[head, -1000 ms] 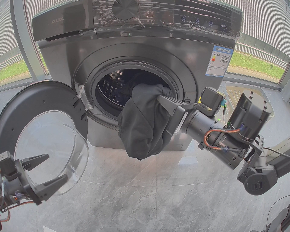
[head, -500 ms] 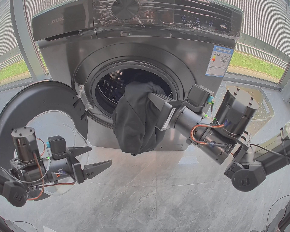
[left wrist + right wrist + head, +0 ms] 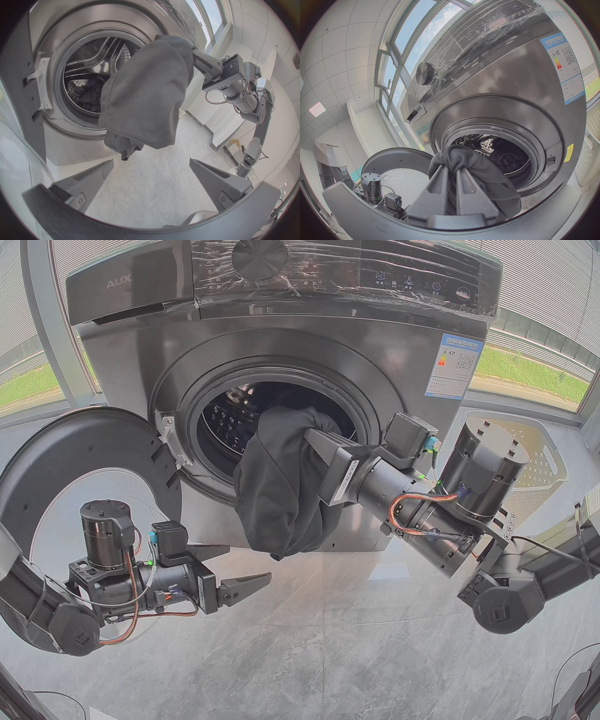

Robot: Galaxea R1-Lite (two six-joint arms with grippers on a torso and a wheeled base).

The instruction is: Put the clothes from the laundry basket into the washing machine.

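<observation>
A dark grey garment (image 3: 281, 484) hangs in front of the washing machine's round opening (image 3: 250, 421), pinched at its top by my right gripper (image 3: 310, 439), which is shut on it. The cloth (image 3: 147, 93) droops below the opening's lower rim; its upper fold (image 3: 470, 165) bulges over the shut fingers (image 3: 464, 184). Dark clothes (image 3: 84, 93) lie inside the drum. My left gripper (image 3: 240, 568) stands open low at the left, below and left of the hanging garment, its two fingers (image 3: 215, 178) spread with nothing between them.
The machine's door (image 3: 81, 471) is swung wide open to the left, behind my left arm. A pale perforated laundry basket (image 3: 537, 459) stands to the right of the machine. Grey tiled floor (image 3: 325, 646) spreads in front.
My left arm has swung in from the lower left toward the garment. The right gripper has held the garment almost in place, in front of the opening.
</observation>
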